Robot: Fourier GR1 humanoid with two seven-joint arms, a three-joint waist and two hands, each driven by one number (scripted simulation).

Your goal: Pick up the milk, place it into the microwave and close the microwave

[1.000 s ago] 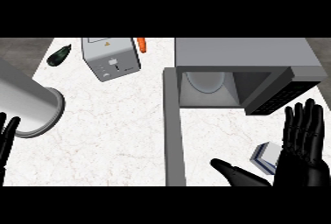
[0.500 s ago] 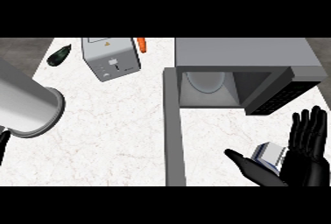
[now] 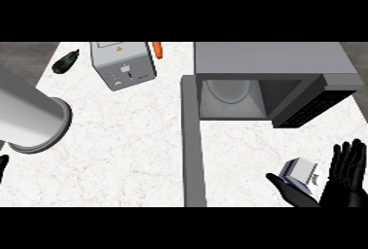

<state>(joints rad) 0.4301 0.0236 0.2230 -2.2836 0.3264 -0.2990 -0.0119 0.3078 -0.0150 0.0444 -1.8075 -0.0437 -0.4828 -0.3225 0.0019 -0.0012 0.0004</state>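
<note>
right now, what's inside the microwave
Through the open door, the microwave shows only a pale round turntable plate; no item sits on it. Its roof covers the cavity's back and the right side is dark. The milk is outside, beside the right hand.

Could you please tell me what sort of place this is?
Most likely a kitchen: an open microwave stands on a white marbled counter, with what looks like a toaster and a carrot near the far edge.
</note>
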